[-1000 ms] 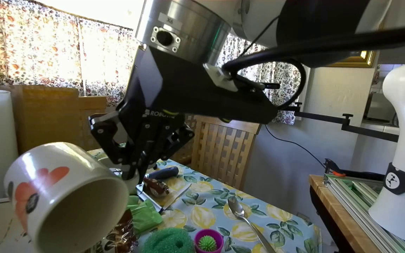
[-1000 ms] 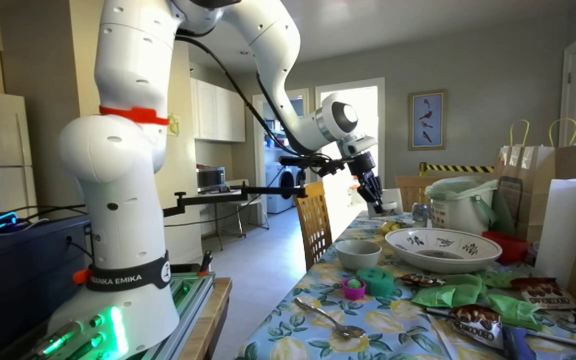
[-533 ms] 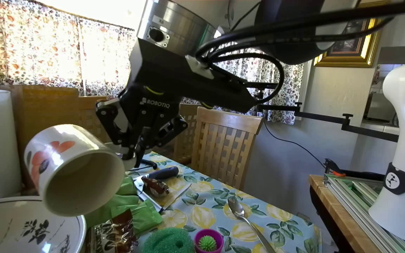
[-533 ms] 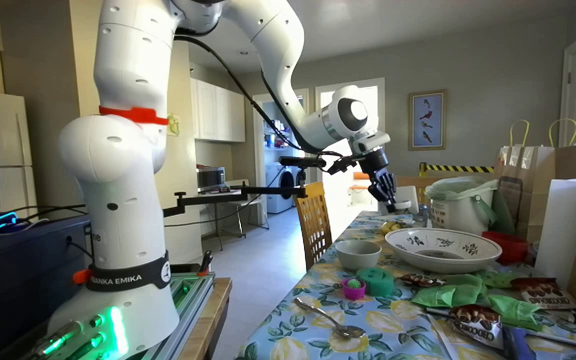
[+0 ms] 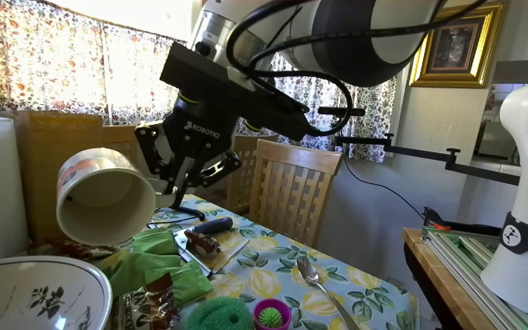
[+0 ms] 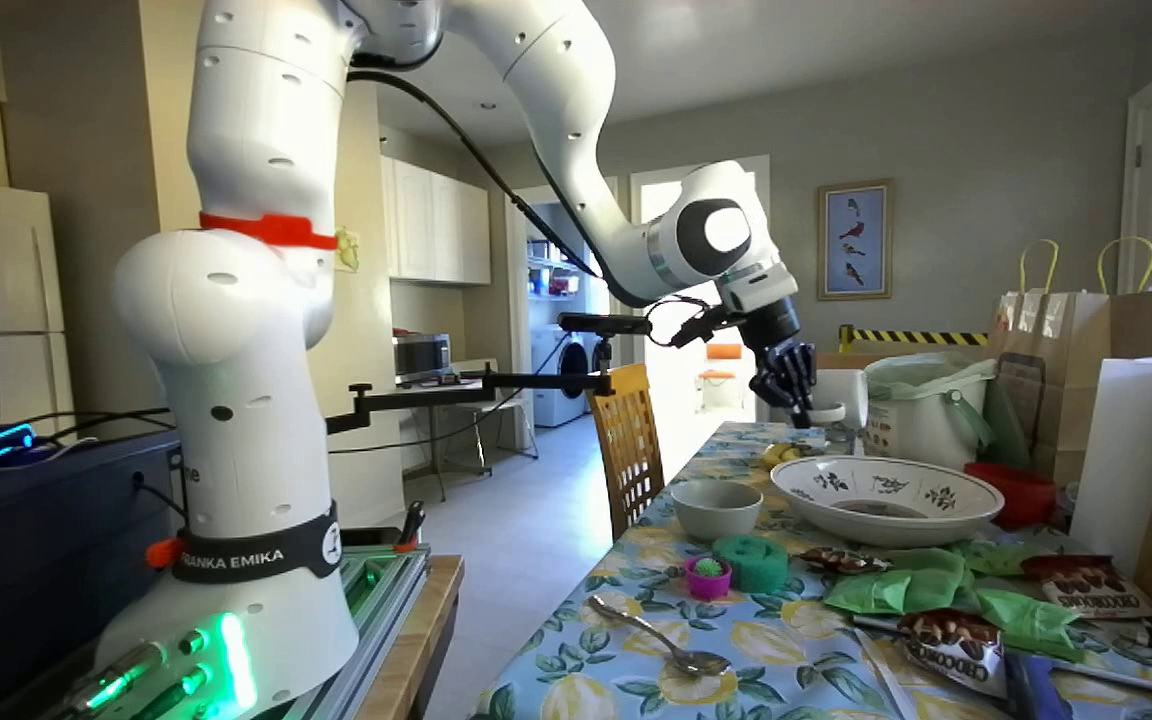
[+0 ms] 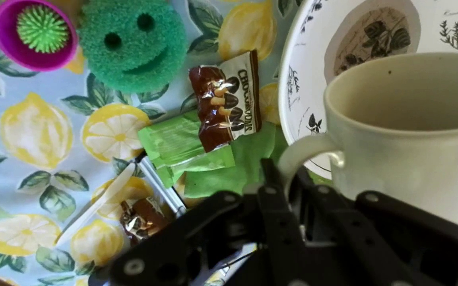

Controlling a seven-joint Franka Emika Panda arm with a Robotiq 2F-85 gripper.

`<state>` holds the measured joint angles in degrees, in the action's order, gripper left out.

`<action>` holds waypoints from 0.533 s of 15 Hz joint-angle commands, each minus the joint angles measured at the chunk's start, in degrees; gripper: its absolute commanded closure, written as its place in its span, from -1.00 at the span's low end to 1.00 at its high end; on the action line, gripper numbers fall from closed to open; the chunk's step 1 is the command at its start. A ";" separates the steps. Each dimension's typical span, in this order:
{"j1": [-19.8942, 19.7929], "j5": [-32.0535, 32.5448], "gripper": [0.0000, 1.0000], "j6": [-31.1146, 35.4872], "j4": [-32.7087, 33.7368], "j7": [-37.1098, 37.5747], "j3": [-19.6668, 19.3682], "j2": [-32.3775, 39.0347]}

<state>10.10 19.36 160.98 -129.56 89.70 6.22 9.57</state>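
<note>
Mug (image 5: 107, 201) tipped sideways, jaws pinched on its handle (image 7: 296, 155) — it could twist, so move slowly, well above the bench (image 6: 656, 690) and the dish (image 6: 886, 528).

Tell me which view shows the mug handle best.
The wrist view: the handle shows large and close, its curve running into the gripper. In an exterior view the gripper partly hides the handle; in an exterior view the handle looks small.
</note>
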 commanded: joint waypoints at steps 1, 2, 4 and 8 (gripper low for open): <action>-1.66 -4.96 0.94 5.34 -2.78 -2.55 0.55 -1.83; -0.39 -3.18 0.78 2.15 -0.78 -1.02 -0.06 0.00; -0.80 -3.19 0.78 3.50 -1.09 -1.02 -0.06 0.00; -1.10 -4.95 0.94 2.61 -1.00 -0.74 0.56 0.22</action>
<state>9.12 16.20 164.32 -130.66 88.67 6.21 9.65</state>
